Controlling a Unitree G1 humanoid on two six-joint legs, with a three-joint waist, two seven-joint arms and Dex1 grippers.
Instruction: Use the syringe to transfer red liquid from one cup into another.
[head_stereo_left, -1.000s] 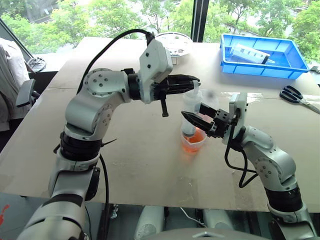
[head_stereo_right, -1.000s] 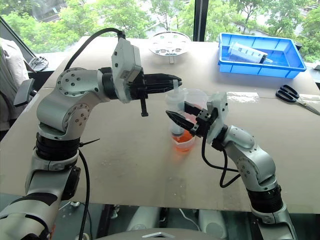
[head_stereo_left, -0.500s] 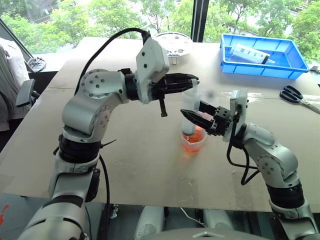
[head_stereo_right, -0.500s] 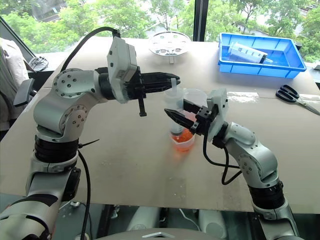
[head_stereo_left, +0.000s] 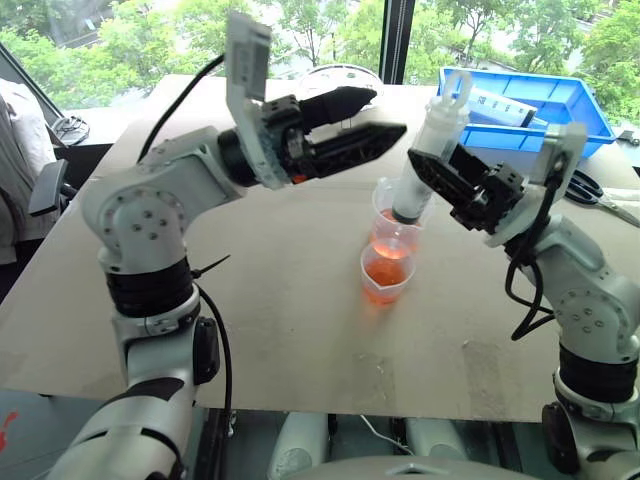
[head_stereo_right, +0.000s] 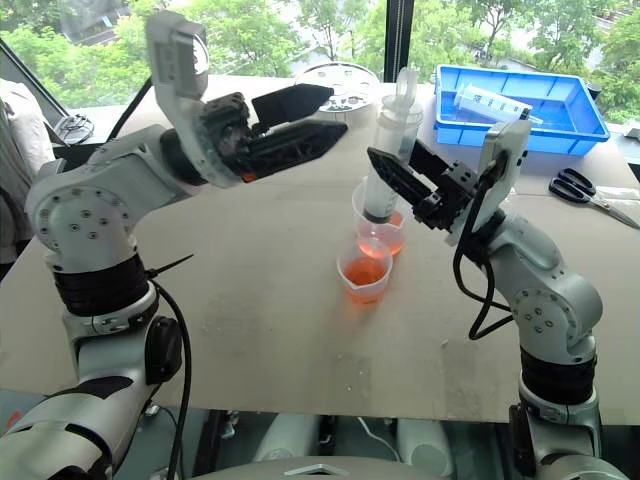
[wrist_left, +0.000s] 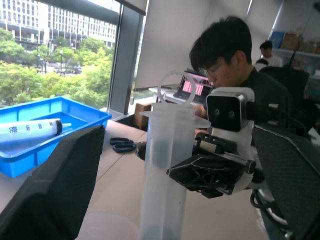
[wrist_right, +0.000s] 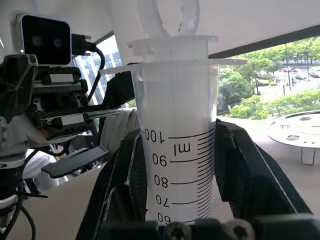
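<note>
Clear syringe (head_stereo_left: 424, 160) clamped between right gripper (head_stereo_left: 440, 178) fingers; left gripper (head_stereo_left: 375, 115) apart.

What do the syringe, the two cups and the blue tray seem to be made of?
Syringe: translucent, frosted-looking plastic, probably; printed scale on its barrel.
Cups: clear glossy plastic, apparently; the red liquid shows through.
Blue tray: opaque moulded plastic, probably; smooth walls with a rolled rim.

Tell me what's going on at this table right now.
A two-armed robot is moving red liquid between cups. Its right gripper is shut on the syringe, holding it over the farther of two small clear cups. Both hold some red liquid. The left gripper is open and holds nothing, beside the syringe. A blue tray and scissors lie farther off.
</note>
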